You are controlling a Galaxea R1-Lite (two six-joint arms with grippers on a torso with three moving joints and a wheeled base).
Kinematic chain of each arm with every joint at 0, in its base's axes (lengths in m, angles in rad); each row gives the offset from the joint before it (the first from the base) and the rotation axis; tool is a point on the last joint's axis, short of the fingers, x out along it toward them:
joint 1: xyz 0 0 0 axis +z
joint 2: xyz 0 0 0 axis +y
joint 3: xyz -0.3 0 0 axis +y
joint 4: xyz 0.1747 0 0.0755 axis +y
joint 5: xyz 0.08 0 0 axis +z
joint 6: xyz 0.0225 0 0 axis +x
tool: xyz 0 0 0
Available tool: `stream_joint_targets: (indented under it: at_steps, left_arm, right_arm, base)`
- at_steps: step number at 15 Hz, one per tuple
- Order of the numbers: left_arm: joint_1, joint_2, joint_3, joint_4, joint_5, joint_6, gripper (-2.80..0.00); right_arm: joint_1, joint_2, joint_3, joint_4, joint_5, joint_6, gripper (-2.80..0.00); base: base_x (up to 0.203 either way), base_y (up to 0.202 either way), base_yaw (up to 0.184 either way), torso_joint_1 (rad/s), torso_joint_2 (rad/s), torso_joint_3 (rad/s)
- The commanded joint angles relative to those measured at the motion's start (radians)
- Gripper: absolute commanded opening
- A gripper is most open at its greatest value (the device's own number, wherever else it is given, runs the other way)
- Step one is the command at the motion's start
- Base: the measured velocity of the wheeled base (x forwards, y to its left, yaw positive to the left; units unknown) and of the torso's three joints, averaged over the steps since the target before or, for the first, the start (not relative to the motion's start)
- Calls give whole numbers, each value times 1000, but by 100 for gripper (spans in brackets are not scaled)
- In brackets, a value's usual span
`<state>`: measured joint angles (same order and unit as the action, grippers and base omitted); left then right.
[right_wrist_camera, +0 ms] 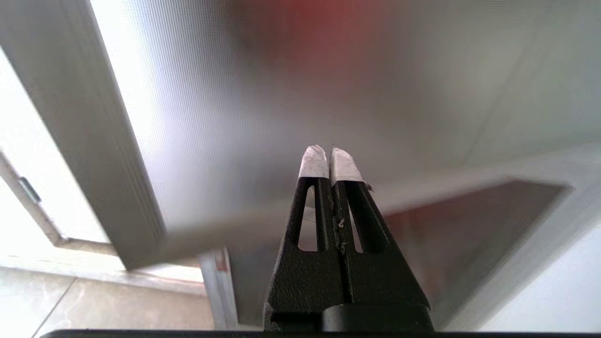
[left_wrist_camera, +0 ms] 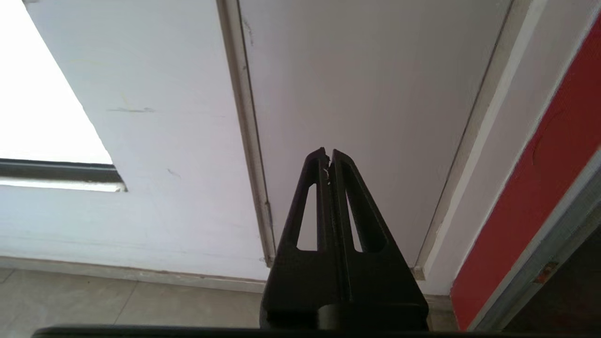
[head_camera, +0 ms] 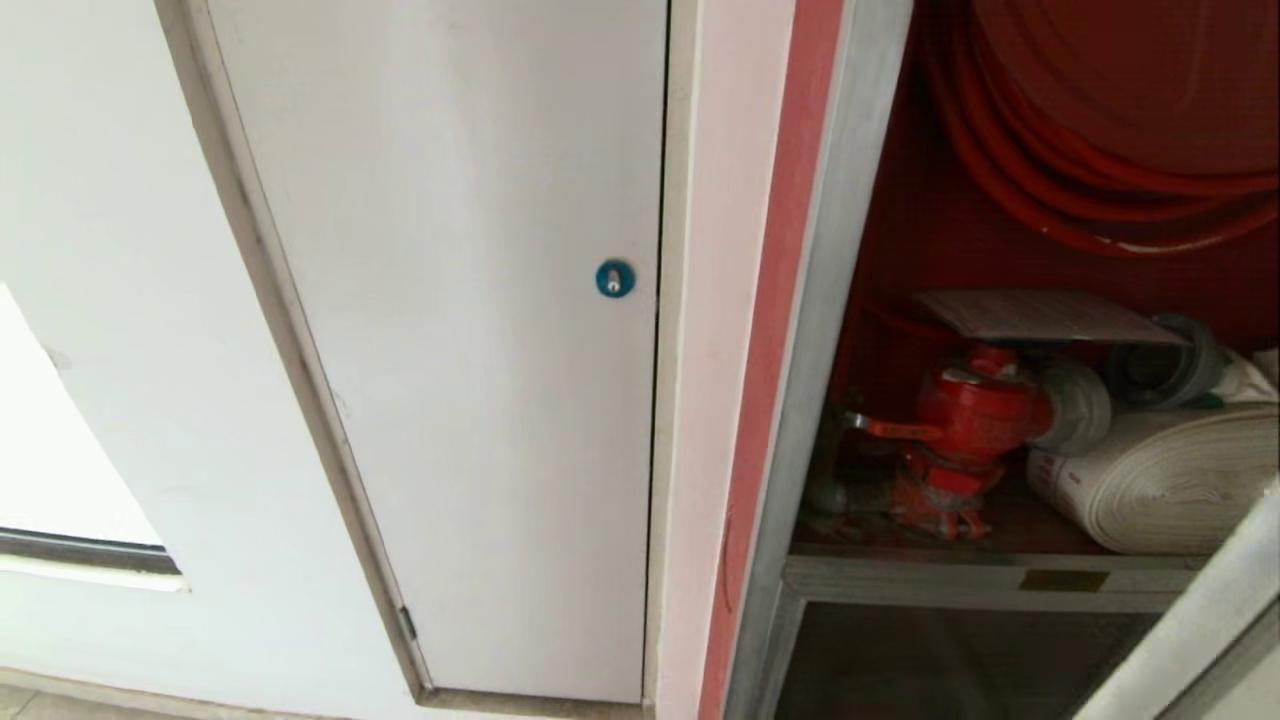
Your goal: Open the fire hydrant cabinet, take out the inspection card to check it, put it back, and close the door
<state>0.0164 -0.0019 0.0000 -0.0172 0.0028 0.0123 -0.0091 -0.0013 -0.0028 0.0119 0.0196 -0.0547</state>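
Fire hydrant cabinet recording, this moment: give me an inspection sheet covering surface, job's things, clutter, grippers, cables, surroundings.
Surface: cabinet shelf, aluminium, carrying the valve and hose.
Job's things: fire hydrant cabinet stands open; inspection card lies flat above the red valve; door swung out, only its frame edge shows in the head view.
Clutter: white rolled hose and red hose reel inside.
Grippers: left gripper shut, empty, facing the white door; right gripper shut, empty, close to the door's glass.
Cables: nothing seen.
Surroundings: white wall, blue lock, tiled floor.
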Motion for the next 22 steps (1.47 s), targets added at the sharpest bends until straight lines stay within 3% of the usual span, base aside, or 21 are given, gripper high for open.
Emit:
stream_joint_targets:
  at_steps: [1, 22]
  left_arm:
    - [0, 2, 6, -1, 0, 0, -280]
    - [0, 2, 6, -1, 0, -2, -280]
  right_arm:
    - [0, 0, 0, 0, 0, -1, -280]
    - [0, 0, 1, 0, 0, -1, -280]
  base:
    - [-196, 0, -1, 3, 3, 2]
    - [-196, 0, 1, 3, 2, 3]
